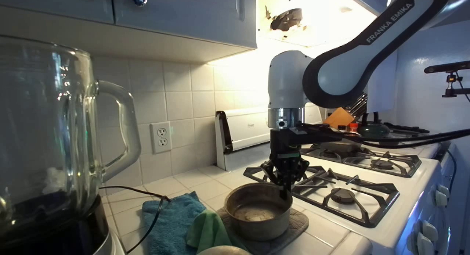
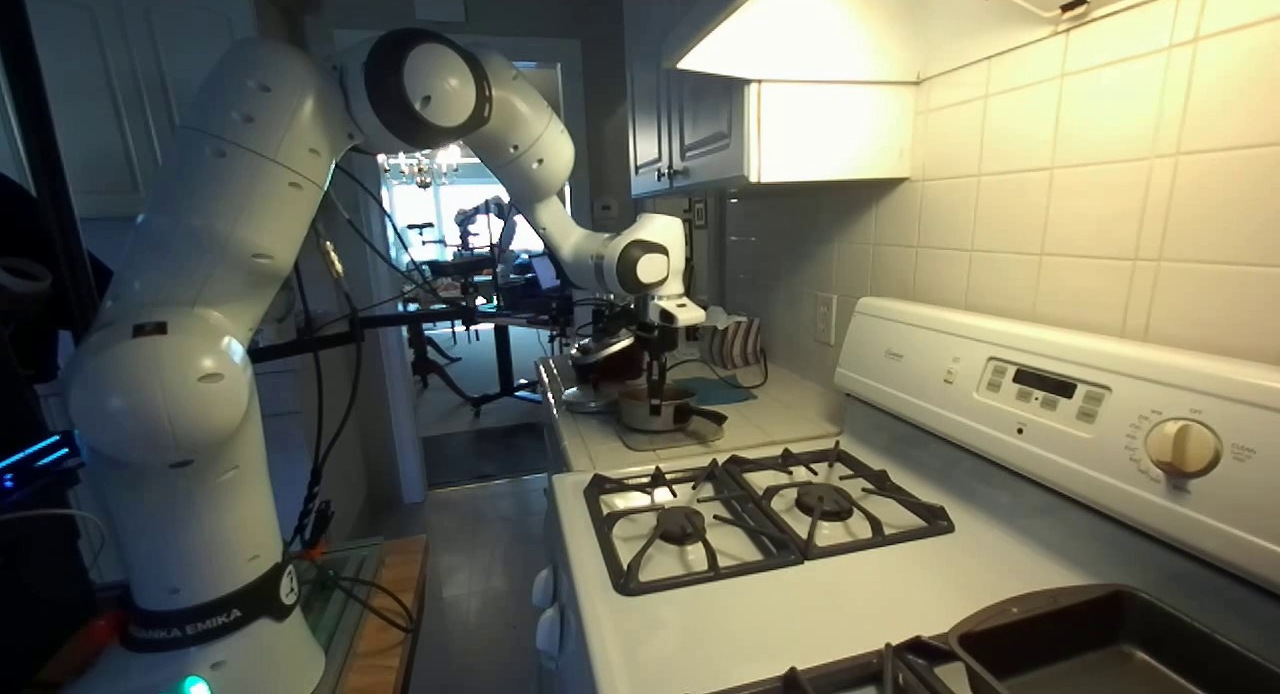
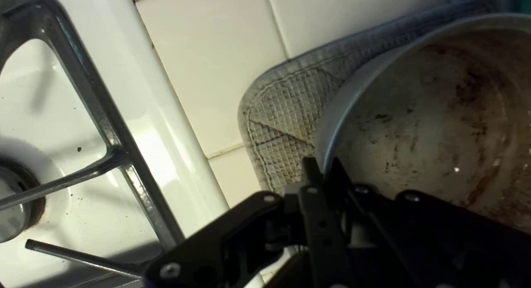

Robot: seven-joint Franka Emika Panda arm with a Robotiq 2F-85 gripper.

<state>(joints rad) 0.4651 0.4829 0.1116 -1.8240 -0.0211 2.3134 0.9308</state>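
A worn metal pot (image 1: 257, 227) sits upright on a grey quilted potholder (image 1: 300, 221) on the tiled counter. My gripper (image 1: 284, 193) points down at the pot's stove-side rim. In the wrist view the gripper (image 3: 324, 167) has one finger outside and one inside the pot (image 3: 439, 126), closed on its wall. The potholder (image 3: 286, 109) shows beneath it. The pot's inside is stained and holds nothing visible. In an exterior view the pot (image 2: 638, 416) shows a dark handle (image 2: 704, 416) pointing toward the backsplash side; the gripper (image 2: 656, 386) is above it.
Burner grates (image 1: 382, 211) on the white stove stand beside the pot. A blue towel (image 1: 165, 222), green cloth (image 1: 207, 231) and glass blender (image 1: 36, 119) with its cord are on the other side. A dark baking pan (image 2: 1110, 654) rests on the stove. Cabinets (image 1: 191, 16) hang overhead.
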